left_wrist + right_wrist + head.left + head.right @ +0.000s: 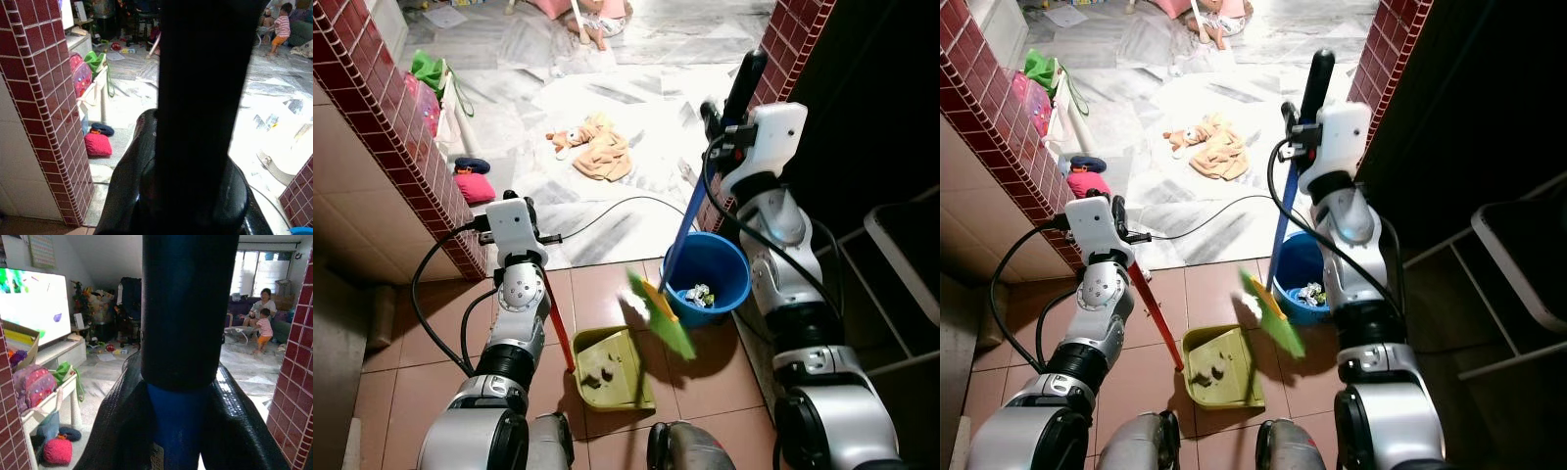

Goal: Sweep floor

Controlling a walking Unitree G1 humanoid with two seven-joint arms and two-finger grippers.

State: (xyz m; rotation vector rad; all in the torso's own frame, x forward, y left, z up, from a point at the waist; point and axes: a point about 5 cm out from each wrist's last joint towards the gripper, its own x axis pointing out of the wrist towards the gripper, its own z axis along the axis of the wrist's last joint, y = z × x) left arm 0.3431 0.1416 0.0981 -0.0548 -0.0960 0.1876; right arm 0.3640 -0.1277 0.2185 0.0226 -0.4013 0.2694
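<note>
On the brown floor [607, 294] by the robot's feet lies a green dustpan [612, 367] with bits of dirt in it. Its red handle [558, 323] goes up toward 11 o'clock into the left gripper [514, 211], whose fingers are closed round a dark pole in the left wrist view.

At 2 o'clock from the dustpan stands a blue bucket [720, 259] with trash inside, near a red brick wall [783, 59]. The broom [666, 313] has a green head that looks blurry and hangs in the air between the dustpan and the bucket. Its blue stick [690, 220] leans up to the right gripper [720, 122], which is closed tight round it.

Past the doorway, on the white floor [656, 108], lie a tan cloth [602, 157], a black cable [617, 208] and a pink cushion [475, 186]. Far back, a woman sits and a child stands by a sofa.
</note>
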